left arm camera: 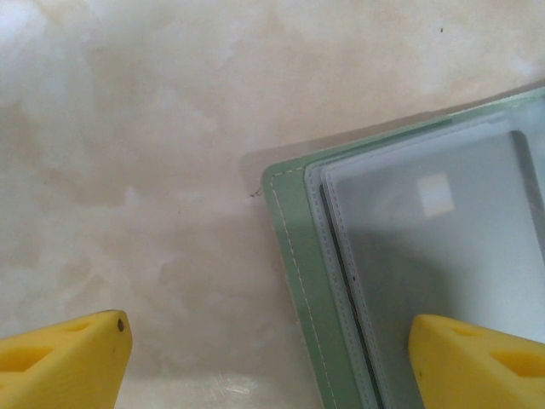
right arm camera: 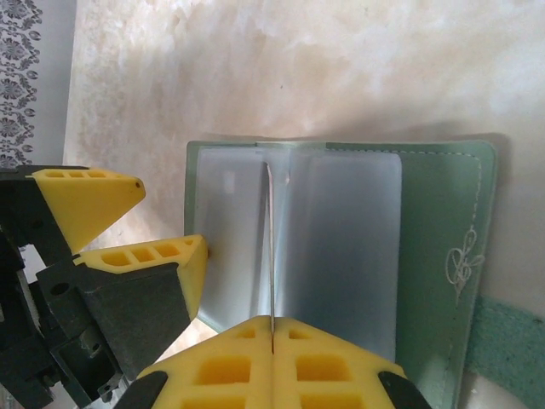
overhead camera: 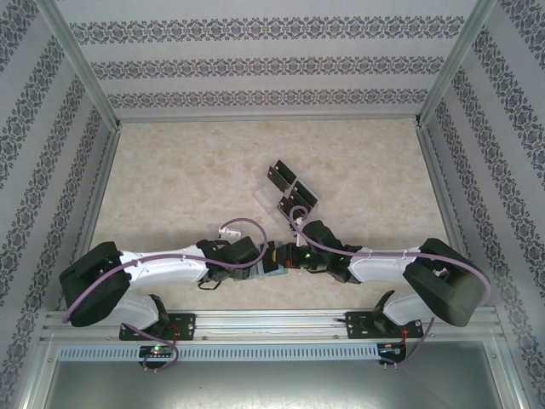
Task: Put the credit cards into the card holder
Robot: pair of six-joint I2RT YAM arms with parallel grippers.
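The card holder (right arm camera: 434, 221) lies open on the table, pale green with clear inner sleeves (right arm camera: 349, 247). My right gripper (right arm camera: 272, 322) is shut on a black card, which stands up edge-on. My left gripper (left arm camera: 271, 341) is open over the holder's (left arm camera: 294, 256) corner, with one finger above the sleeves and the other above bare table. In the right wrist view its yellow fingers (right arm camera: 89, 204) stand at the holder's left edge. In the top view both grippers meet over the holder (overhead camera: 271, 266), near the front middle. Black credit cards (overhead camera: 279, 177) lie farther back.
The cards rest on a clear plastic tray (overhead camera: 271, 196) behind the arms' wrists. A green strap (right arm camera: 511, 328) sticks out from the holder's right side. Patterned walls and metal rails enclose the beige marbled table (overhead camera: 170, 170).
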